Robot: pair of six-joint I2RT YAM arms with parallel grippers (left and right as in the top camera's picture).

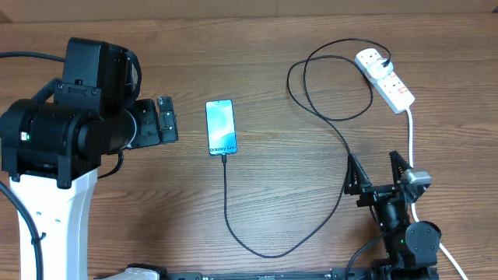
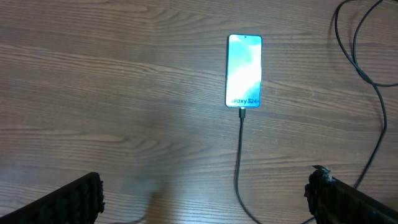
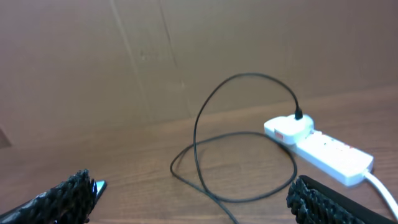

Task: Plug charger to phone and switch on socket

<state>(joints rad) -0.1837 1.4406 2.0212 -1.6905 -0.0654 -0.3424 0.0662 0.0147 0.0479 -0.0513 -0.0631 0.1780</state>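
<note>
The phone lies flat mid-table with its blue screen lit; it also shows in the left wrist view. The charger cable runs from the phone's near end in a long loop to the socket at the back right, where its plug sits in the far end. In the left wrist view the connector tip is at the phone's port. The socket shows in the right wrist view. My left gripper is open, left of the phone. My right gripper is open, near the front right.
The socket's thick white cord runs toward the front past my right arm. A brown cardboard wall stands behind the table. The cable coils in a loop left of the socket.
</note>
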